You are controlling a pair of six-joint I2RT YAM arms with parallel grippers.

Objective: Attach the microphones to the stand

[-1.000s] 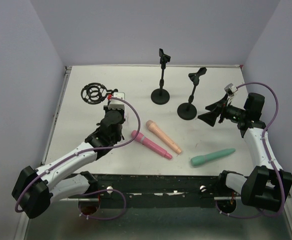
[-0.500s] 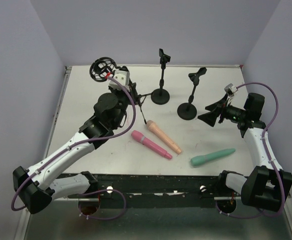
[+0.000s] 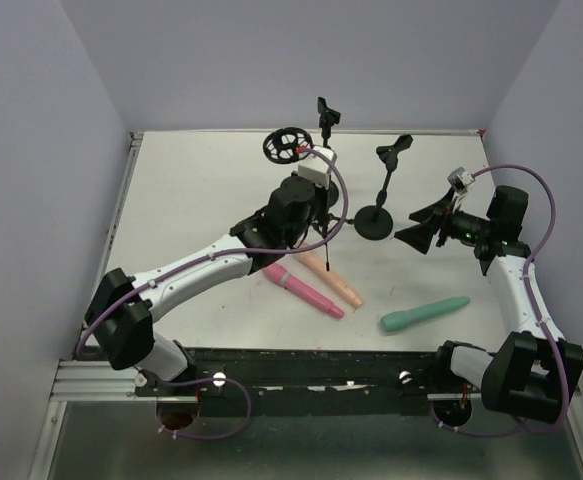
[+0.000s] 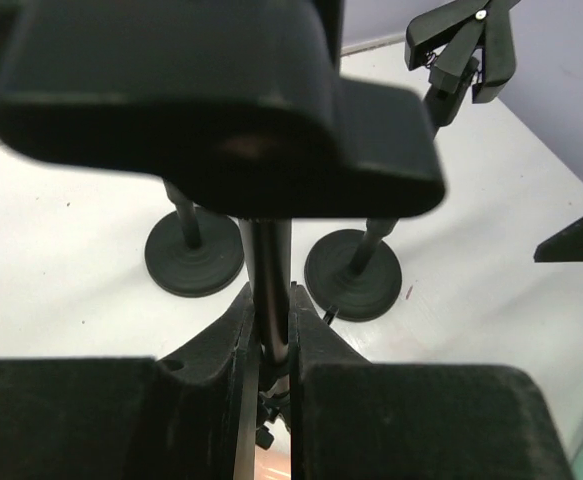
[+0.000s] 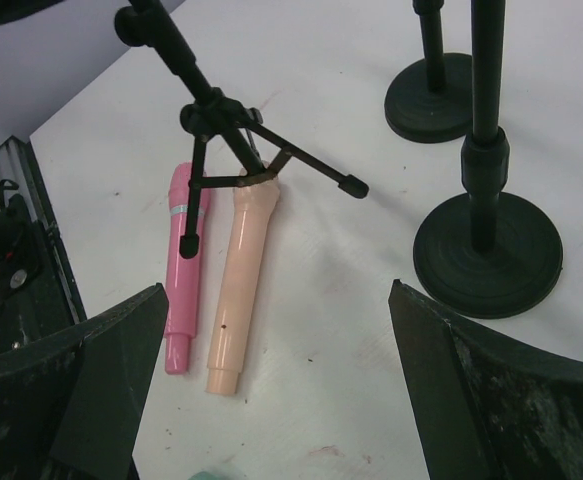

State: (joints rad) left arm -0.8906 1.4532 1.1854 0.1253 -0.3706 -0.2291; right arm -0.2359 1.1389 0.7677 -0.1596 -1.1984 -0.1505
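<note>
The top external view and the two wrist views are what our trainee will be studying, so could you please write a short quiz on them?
1. Fill in: how many black round-base stands are in the scene?
2. Multiple choice: the left gripper is shut on A) the thin pole of the black tripod stand; B) the base of a round-base stand; C) nothing at all.
3. True or false: the slim teal-green microphone is already clipped into a stand.

Key: 1) two; 2) A; 3) false, it lies loose on the white table.
</note>
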